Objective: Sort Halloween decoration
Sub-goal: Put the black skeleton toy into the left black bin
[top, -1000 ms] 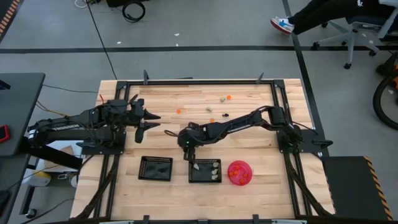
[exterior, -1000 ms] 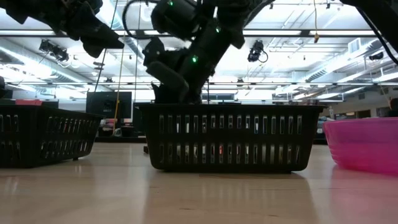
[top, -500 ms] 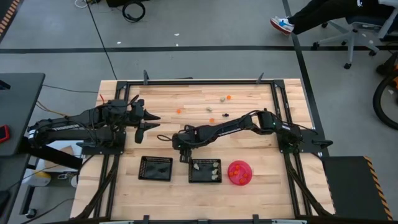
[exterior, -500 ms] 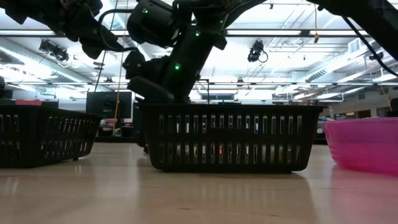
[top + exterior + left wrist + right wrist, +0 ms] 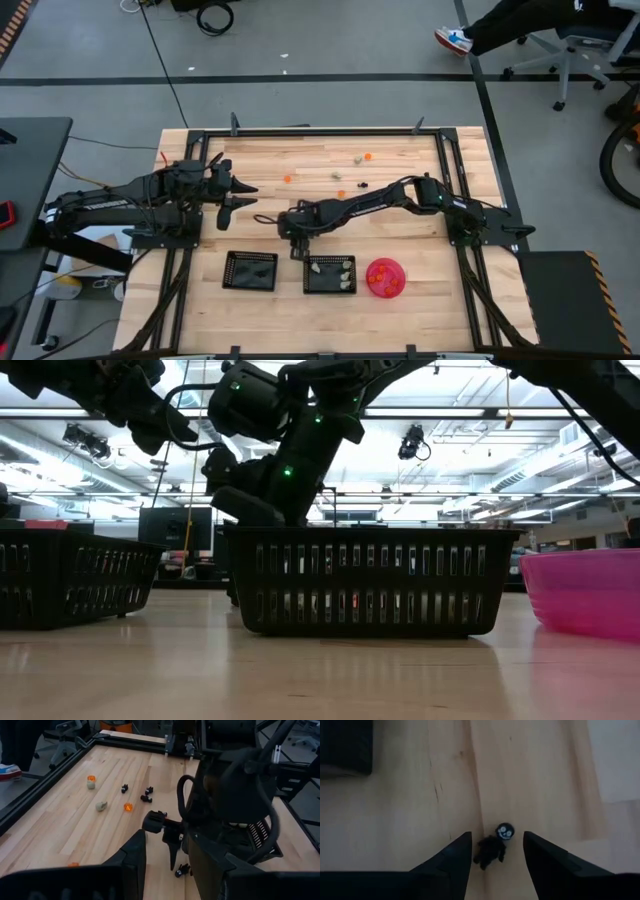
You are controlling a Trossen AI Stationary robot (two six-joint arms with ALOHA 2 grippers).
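A small black trinket with a pale face (image 5: 491, 850) lies on the wood between the open fingers of my right gripper (image 5: 496, 836), which points down just beyond the far left corner of the middle tray (image 5: 330, 274); I see no touch. The same trinket (image 5: 182, 869) shows under that gripper in the left wrist view. My left gripper (image 5: 240, 197) hovers open over the table's left part. More trinkets lie loose toward the far side: orange (image 5: 128, 807), cream (image 5: 101, 806), black (image 5: 146, 798). Cream pieces lie in the middle tray, orange ones in the pink bowl (image 5: 386, 278).
A second black mesh tray (image 5: 250, 270) stands left of the middle one, along the near side. The right arm (image 5: 380, 203) stretches across the table's middle from the right. A black frame rail (image 5: 320, 131) runs round the tabletop. A person's shoe and office chairs show beyond the far edge.
My right gripper has shifted a little toward the table's left edge, off the middle tray's far corner, then has sunk a little toward the table. The left arm has kept its place.
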